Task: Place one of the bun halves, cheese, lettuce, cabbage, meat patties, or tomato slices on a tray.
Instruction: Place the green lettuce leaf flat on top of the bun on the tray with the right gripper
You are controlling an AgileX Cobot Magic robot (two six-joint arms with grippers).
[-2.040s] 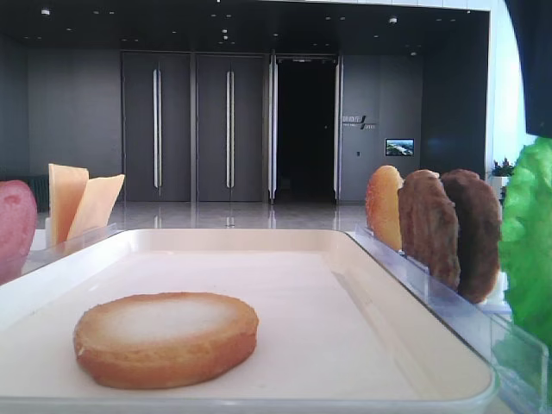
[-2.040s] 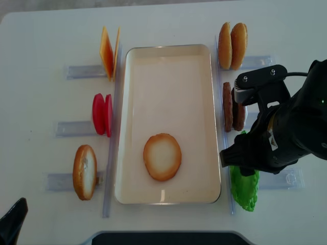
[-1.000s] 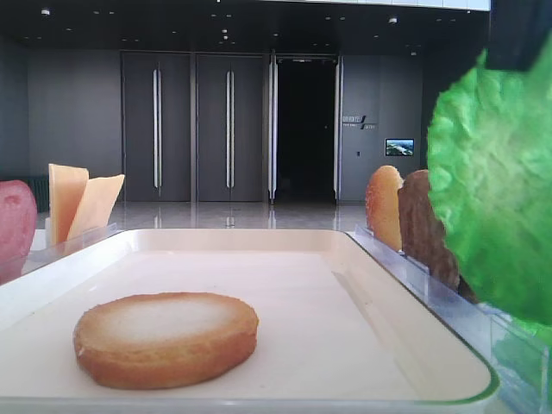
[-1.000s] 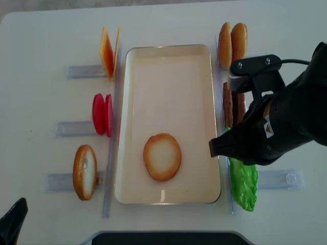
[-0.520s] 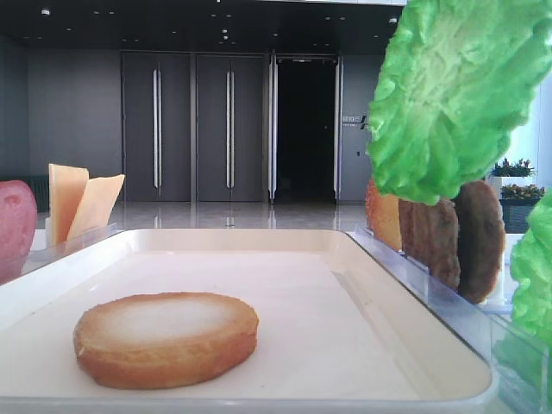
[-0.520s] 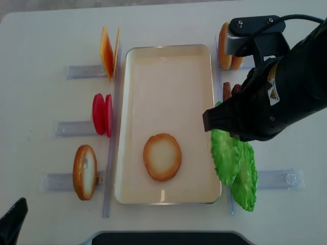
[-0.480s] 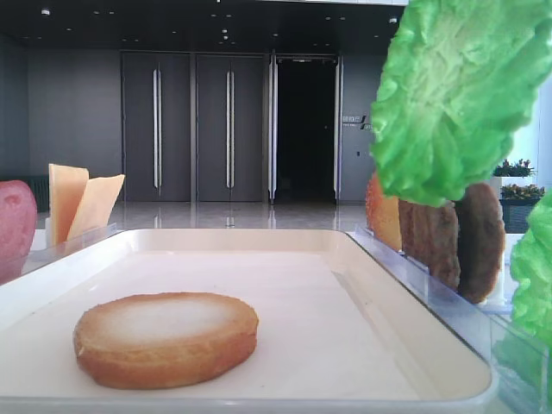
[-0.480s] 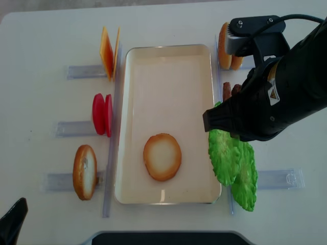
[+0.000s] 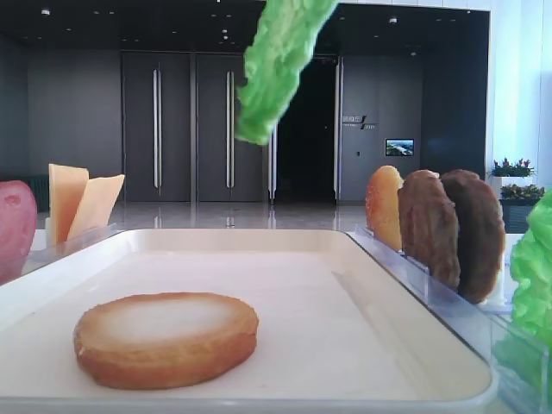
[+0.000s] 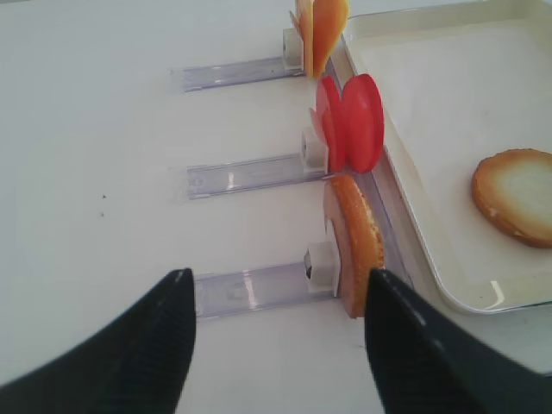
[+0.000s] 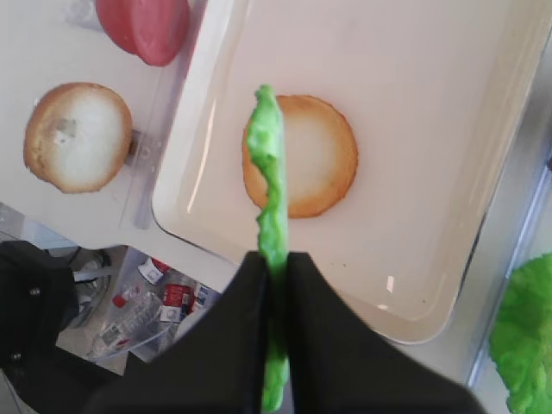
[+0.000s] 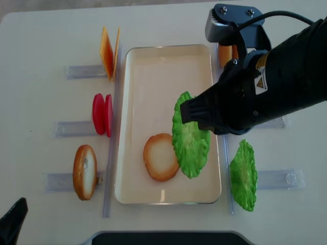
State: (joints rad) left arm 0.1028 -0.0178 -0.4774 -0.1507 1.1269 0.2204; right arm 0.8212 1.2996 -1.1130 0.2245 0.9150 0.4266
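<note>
Ruffled bright green lettuce leaf (image 12: 191, 135): pinched in right jaws above cream rectangular tray (image 12: 153, 196); toasted bun disc (image 12: 161, 157) placed at 6 o'clock; release pending.

In the low exterior view the held lettuce (image 9: 276, 65) is running off the top edge of the frame, so whatever is gripping it is lying outside that picture. A second green leaf (image 9: 533, 285) is being cut by the right edge, and a tomato slice (image 9: 15, 226) by the left edge. In the overhead view the right arm (image 12: 271, 71) is covering the meat patties and most of the upper-right bun halves (image 12: 226, 53). In the left wrist view the jaws are blurring into dark shapes along the bottom edge.
</note>
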